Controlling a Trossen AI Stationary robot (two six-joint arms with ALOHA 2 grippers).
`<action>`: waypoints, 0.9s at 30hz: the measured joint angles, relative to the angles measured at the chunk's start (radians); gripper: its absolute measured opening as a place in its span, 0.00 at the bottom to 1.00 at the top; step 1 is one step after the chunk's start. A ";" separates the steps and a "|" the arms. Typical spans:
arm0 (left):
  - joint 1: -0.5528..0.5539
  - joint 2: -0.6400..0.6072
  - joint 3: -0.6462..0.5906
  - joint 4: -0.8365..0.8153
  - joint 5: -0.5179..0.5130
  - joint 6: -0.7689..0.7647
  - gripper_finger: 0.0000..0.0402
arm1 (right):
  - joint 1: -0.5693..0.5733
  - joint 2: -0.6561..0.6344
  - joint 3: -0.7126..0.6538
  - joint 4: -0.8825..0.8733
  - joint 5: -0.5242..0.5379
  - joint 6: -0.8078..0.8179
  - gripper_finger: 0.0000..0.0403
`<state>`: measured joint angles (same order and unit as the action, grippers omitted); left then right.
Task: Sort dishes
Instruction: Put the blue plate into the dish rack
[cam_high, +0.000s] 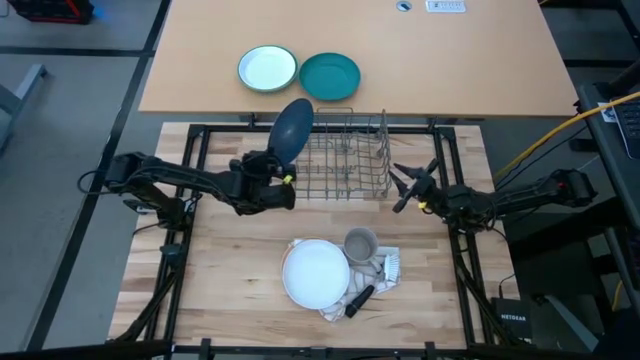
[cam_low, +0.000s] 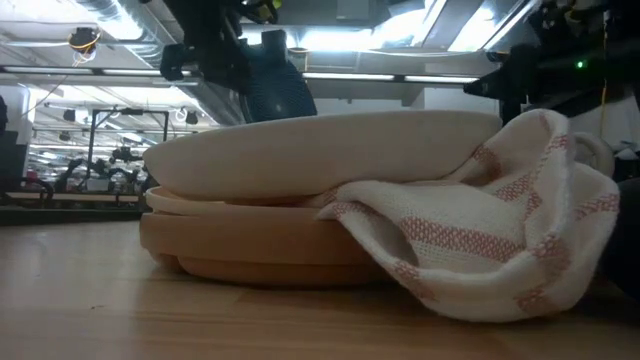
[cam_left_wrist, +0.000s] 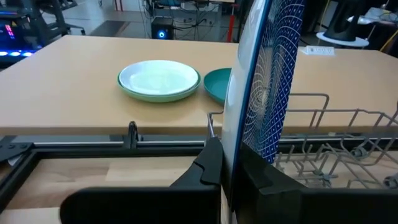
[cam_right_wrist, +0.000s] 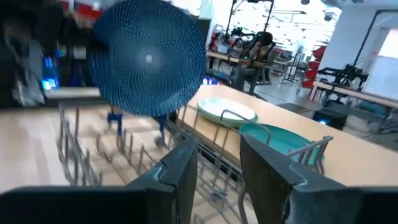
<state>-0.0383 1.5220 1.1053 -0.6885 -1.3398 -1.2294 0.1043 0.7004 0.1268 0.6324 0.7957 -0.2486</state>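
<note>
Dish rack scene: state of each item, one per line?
Blue plate: held on edge in the left gripper, above the rack's left end.
Dish rack: holds no dishes.
White plate: lying flat, stacked on the tan plate.
Grey mug: upright on the towel.
Right gripper: open, holding nothing, at the rack's right end.

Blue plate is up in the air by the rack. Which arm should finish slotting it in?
Left, most likely. The left gripper is already shut on the blue plate, holding it on edge at the left end of the wire rack. The right gripper is open and empty at the rack's other end.
</note>
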 joint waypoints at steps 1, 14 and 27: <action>0.000 0.000 0.000 -0.001 0.004 -0.001 0.00 | 0.000 0.006 0.000 -0.015 0.011 -0.024 0.31; -0.004 0.002 0.001 -0.001 0.005 -0.001 0.00 | 0.000 0.014 0.066 0.022 0.109 -0.226 0.31; -0.004 0.002 0.002 -0.001 0.005 0.026 0.00 | 0.000 0.246 0.207 -0.086 0.201 0.033 0.31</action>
<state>-0.0422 1.5242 1.1069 -0.6899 -1.3348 -1.2033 0.1043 0.9459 0.3341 0.5468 0.9969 -0.2161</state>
